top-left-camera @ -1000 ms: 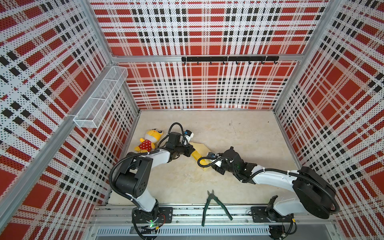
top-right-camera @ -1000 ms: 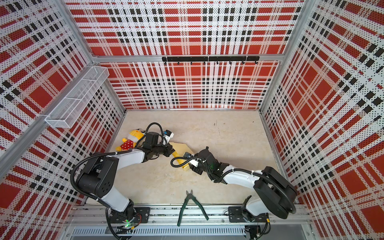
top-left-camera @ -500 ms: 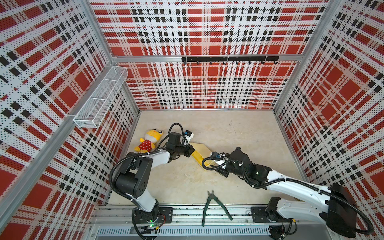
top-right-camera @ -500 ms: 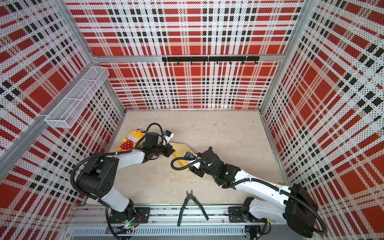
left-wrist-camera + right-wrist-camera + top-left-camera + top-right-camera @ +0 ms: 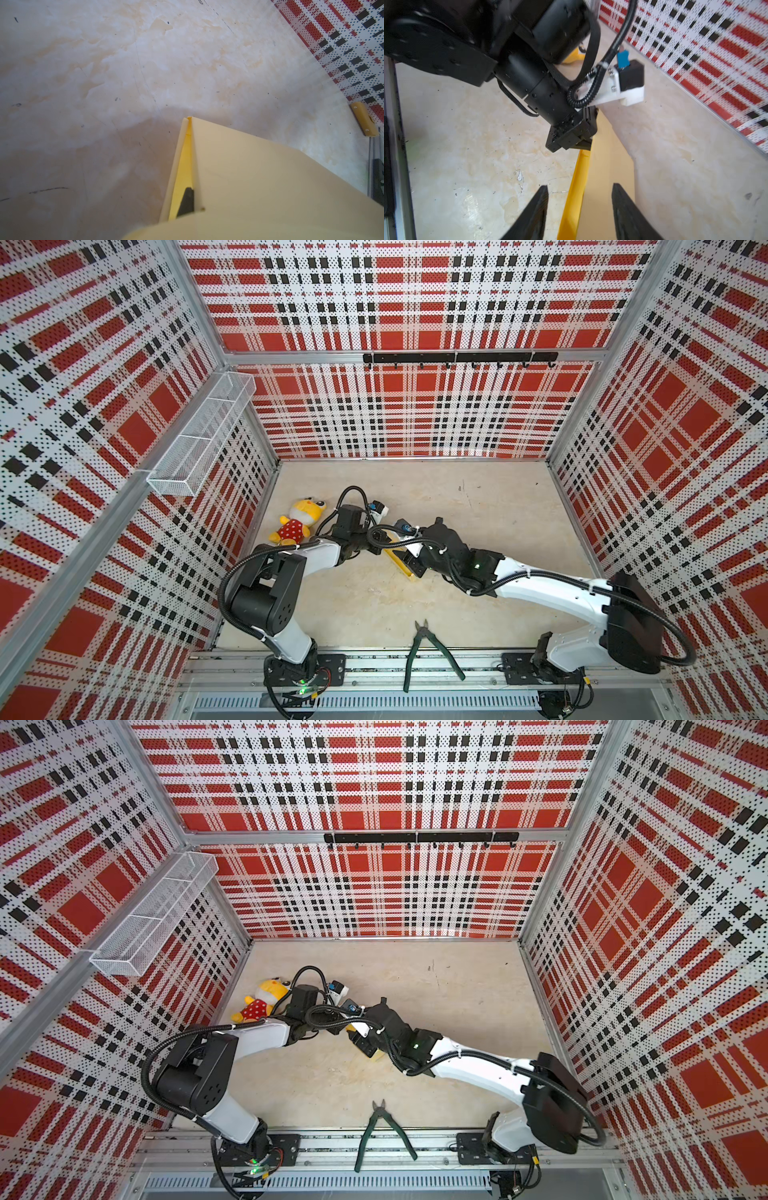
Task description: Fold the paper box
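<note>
Two black-and-white robot arms meet over the beige marbled tabletop point(image 5: 478, 510), slightly left of centre in both top views. Between them lies the pale yellow, thin cardboard paper box point(image 5: 400, 562), mostly hidden under the wrists there. In the right wrist view the left gripper point(image 5: 581, 143) is clamped tight on one end of the box's raised edge. In the left wrist view one black finger point(image 5: 187, 202) sits inside a narrow fold of the box. The right gripper point(image 5: 579, 186) stands partly wide, its two fingers straddling the box's brighter yellow side wall; whether they touch it I cannot tell. A yellow plush toy in a red dotted dress point(image 5: 297, 522) lies at centre left, just beside the left arm. Green-handled pliers point(image 5: 428, 649) lie at lower centre, well apart from the box.
</note>
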You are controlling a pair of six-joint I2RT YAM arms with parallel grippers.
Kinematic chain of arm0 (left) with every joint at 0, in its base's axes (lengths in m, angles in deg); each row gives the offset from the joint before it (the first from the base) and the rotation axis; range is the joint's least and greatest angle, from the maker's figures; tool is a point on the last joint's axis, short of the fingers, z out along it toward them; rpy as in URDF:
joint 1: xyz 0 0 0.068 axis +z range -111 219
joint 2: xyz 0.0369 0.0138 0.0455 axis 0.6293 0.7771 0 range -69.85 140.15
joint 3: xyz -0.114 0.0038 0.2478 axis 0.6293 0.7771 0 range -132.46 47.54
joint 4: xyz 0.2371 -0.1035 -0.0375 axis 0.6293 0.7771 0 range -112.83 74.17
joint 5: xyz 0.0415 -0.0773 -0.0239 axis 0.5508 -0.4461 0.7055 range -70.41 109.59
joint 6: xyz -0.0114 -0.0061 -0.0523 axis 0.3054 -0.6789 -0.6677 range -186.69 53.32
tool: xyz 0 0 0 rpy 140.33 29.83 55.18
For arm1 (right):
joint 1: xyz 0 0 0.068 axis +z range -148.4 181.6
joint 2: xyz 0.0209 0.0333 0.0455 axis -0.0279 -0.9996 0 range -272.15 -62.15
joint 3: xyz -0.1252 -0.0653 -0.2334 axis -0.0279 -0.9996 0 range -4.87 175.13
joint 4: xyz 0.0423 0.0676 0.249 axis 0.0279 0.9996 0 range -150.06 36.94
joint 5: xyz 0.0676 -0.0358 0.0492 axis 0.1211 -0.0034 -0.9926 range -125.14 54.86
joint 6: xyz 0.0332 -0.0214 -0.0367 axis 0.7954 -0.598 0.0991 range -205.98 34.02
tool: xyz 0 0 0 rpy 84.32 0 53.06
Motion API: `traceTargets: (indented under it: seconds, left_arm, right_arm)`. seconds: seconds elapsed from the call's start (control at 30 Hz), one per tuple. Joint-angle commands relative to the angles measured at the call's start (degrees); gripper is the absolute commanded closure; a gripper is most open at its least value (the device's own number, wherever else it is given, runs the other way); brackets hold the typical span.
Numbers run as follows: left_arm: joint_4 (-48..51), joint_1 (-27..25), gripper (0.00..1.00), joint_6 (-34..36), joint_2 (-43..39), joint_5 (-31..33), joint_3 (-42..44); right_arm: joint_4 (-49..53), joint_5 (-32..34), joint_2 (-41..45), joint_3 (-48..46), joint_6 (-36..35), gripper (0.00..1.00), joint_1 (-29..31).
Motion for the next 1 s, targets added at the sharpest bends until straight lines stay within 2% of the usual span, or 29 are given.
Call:
traceTargets:
  seconds: [0.0,0.13,0.23,0.6,0.87,0.97]
  left_arm:
    - [2.29,-0.55,0.92,0.00,-0.53,0.59,1.39]
    - [2.29,-0.55,0.92,0.02,-0.57,0.60,1.39]
    - [2.29,-0.64,0.92,0.13,-0.48,0.62,1.48]
    - [2.29,-0.64,0.92,0.14,-0.43,0.77,1.47]
    - [2.20,-0.73,0.91,0.07,-0.65,0.98,1.56]
    - [2.20,-0.73,0.88,-0.06,-0.74,1.16,1.65]
  right_arm:
    - [-0.90,-2.21,-2.83,4.05,6.84,0.49,-0.94]
    - [3.23,-1.71,-6.49,7.72,11.24,0.50,-1.31]
    - [5.12,0.35,-7.62,8.99,12.93,0.55,-1.32]
    - [8.46,2.78,-9.53,9.72,12.98,0.74,-1.38]
    - [8.82,2.77,-10.20,9.36,13.33,0.83,-1.41]
    - [9.03,3.90,-10.73,9.11,13.16,0.84,-1.41]
